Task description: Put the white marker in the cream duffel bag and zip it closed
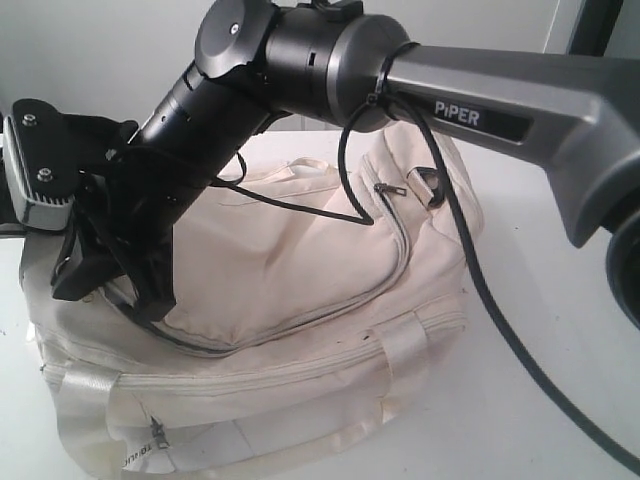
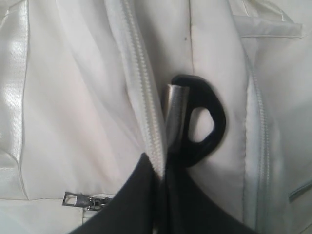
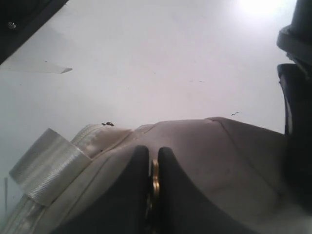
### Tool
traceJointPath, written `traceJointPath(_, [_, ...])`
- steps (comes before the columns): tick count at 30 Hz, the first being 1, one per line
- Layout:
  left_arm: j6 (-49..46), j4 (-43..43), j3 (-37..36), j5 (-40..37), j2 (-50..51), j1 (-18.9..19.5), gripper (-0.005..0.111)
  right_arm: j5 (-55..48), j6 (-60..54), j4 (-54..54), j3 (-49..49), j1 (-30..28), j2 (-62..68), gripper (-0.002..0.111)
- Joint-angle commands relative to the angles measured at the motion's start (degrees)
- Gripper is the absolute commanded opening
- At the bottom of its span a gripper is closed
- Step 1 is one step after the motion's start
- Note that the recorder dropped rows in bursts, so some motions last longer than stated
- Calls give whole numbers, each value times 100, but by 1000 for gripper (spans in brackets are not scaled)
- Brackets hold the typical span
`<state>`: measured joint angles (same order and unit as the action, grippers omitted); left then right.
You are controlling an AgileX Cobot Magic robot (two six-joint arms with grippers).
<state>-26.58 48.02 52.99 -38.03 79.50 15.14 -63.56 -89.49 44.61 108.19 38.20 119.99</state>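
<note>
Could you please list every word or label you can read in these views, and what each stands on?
"PiPER": white letters on the grey arm.
Dark print on the tag at the cream duffel bag's front: too small to read.
Wrist views: no text.

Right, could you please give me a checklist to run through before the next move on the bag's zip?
1. Is the white marker inside the cream duffel bag: cannot tell; it shows in no view.
2. Pinch of the left gripper on the zip pull: cannot tell; fingers are together at its base.
3. Hold of the right gripper: ok; shut on a brass piece.
4. Is the top zip closed: cannot tell; the visible stretch looks shut, the rest is hidden.
5. Is the cable clear of the zip: not ok; it drapes across the bag there.
</note>
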Motion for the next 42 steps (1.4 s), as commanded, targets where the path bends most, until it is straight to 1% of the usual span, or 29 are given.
traceJointPath(1, [-87, 210, -28, 319, -11, 3, 0, -176, -26, 56, -27, 5, 4, 0])
traceJointPath(9, [-87, 210, -28, 552, -11, 3, 0, -640, -26, 56, -27, 5, 4, 0])
traceJointPath(20, [-17, 223, -28, 963, -11, 3, 0, -640, -26, 45, -27, 5, -46, 0])
traceJointPath(32, [131, 242, -28, 1090, -11, 12, 0, -640, -22, -70, -27, 5, -241, 0])
traceJointPath(42, [247, 260, -28, 1209, -11, 12, 0, -640, 804, -243, -222, 5, -241, 0])
